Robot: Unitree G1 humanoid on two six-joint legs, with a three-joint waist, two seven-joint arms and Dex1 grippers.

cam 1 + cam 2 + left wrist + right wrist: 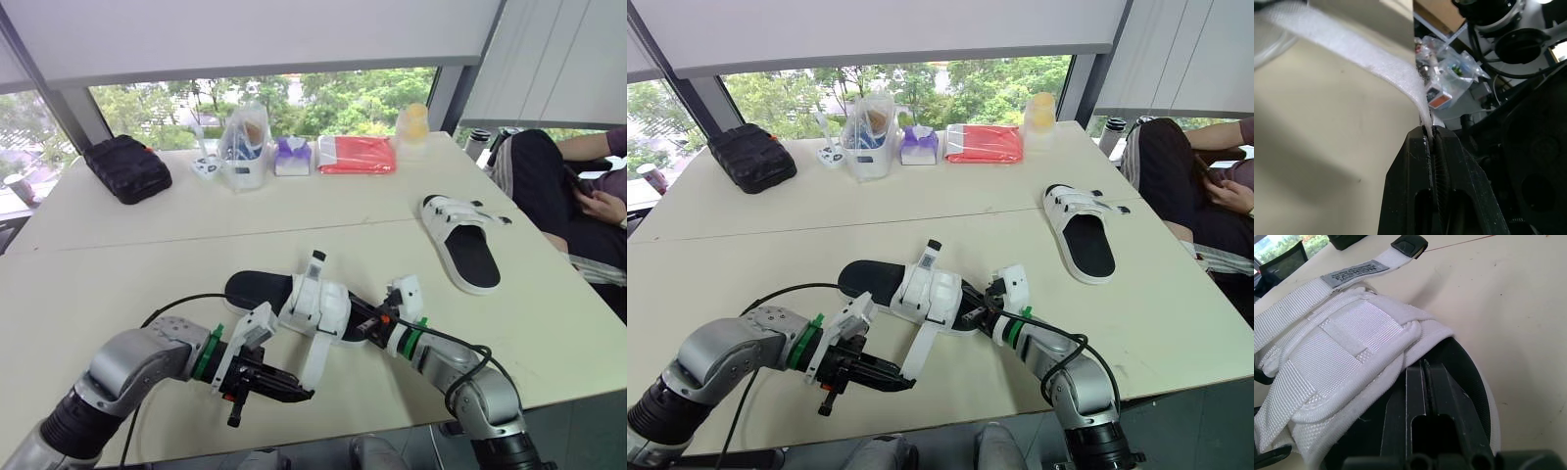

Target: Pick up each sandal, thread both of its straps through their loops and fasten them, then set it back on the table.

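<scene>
A sandal [257,288] with a black footbed and white straps lies near the table's front, toe end toward my right arm. One loose white strap [318,357] hangs off its near side, and my left gripper [302,394] is shut on its end; the left wrist view shows the strap [1376,63] pinched at the fingertips [1420,147]. My right gripper [362,324] is shut over the sandal's footbed, at the white upper's edge. Another strap [314,266] with a black tip sticks up. A second sandal [460,245] lies flat at the right.
Along the far side stand a black case [127,168], a clear bag of items [245,147], a purple tissue box [292,157], a red packet [356,155] and a yellow cup [413,125]. A person [573,196] sits at the table's right edge.
</scene>
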